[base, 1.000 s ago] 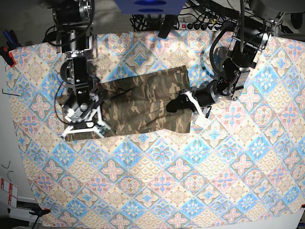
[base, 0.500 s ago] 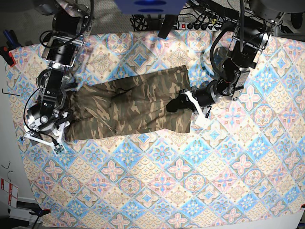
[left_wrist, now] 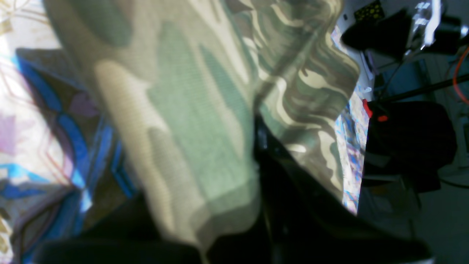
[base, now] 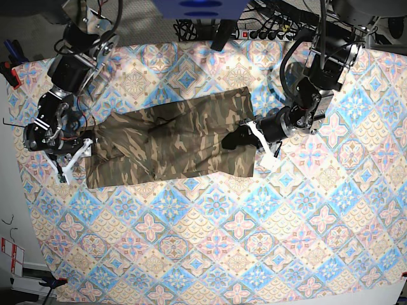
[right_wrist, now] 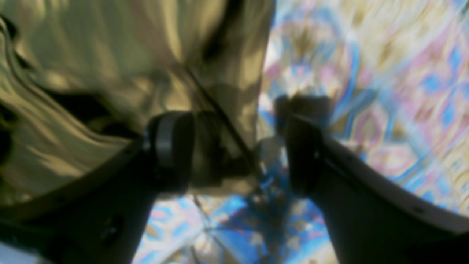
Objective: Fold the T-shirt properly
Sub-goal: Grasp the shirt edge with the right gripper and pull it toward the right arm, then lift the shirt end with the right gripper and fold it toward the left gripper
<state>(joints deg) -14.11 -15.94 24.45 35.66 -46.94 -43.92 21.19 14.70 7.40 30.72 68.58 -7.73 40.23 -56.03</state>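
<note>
Camouflage cloth in olive, brown and tan, the T-shirt (base: 173,143) lies spread in a long band across the upper middle of the blue-and-cream tiled tablecloth (base: 216,241), wrinkled through its centre. No brand, label or writing can be read on the shirt or anywhere else; the prints are too small or blurred.

At the shirt's edge on the base view's right, the left gripper (base: 253,136) sits on the cloth, one dark finger over the fabric and a white bracket below it at the hem. In the left wrist view the T-shirt (left_wrist: 205,110) drapes over the dark finger, so the grip appears closed on the cloth.

At the shirt's opposite end, the right gripper (base: 75,155) is just beside the hem, over the tablecloth. The right wrist view, though blurred, shows its two dark fingers (right_wrist: 172,150) spread wide apart, one over the T-shirt (right_wrist: 110,66) near its corner and the other over the bare tablecloth (right_wrist: 366,73), holding nothing.

A power strip (base: 264,33) lies beyond the tablecloth's left edge.
</note>
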